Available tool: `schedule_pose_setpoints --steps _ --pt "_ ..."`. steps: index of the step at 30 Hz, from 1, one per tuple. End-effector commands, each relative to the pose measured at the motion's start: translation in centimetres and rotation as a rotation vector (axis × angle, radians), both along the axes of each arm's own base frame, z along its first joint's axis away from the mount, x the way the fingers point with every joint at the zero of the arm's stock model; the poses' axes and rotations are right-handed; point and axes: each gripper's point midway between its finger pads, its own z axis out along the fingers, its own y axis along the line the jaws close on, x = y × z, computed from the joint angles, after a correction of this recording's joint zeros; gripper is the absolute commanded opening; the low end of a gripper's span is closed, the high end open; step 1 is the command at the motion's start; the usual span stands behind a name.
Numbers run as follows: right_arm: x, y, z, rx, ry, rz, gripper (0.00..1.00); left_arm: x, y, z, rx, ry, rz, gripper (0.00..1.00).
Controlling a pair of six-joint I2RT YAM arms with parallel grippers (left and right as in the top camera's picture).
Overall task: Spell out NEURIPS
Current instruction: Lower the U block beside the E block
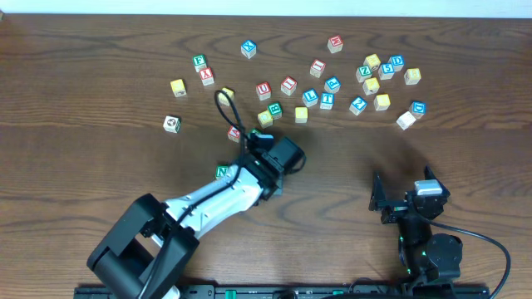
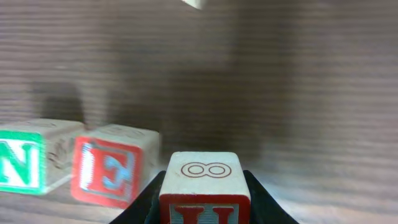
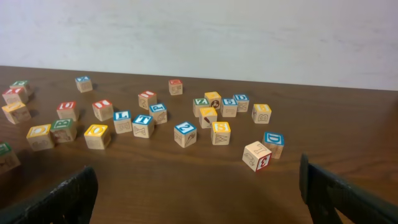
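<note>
In the left wrist view my left gripper [image 2: 204, 202] is shut on a red-edged cube [image 2: 204, 180]. Its top face bears an 8 lying on its side. Its front letter looks like a U, with the lower half cut off by the frame edge. This cube hangs just right of the red E cube [image 2: 107, 171], which stands beside the green N cube [image 2: 25, 162] on the table. From overhead only the N cube [image 1: 222, 172] shows beside the left arm [image 1: 241, 187]; the arm hides the E and the held cube. My right gripper [image 3: 199, 199] stands open and empty near the front edge.
Many loose letter cubes [image 1: 328, 87] lie scattered across the far half of the table. A white cube [image 1: 172, 123] sits apart at the left and a red one [image 1: 233, 133] just behind the left arm. A cube showing a 3 [image 3: 257, 155] is the nearest to the right gripper.
</note>
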Motion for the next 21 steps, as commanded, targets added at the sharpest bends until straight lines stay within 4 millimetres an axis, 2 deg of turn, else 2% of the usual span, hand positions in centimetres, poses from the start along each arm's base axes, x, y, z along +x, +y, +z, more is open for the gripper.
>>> schedule_pose_setpoints --steps 1,21 --pt "0.0 -0.1 -0.2 0.007 0.006 -0.004 0.99 0.4 1.4 -0.5 0.031 0.001 0.031 0.07" --pt "0.0 -0.1 -0.2 0.007 0.007 -0.004 0.99 -0.4 2.0 -1.8 0.036 0.015 0.014 0.08"
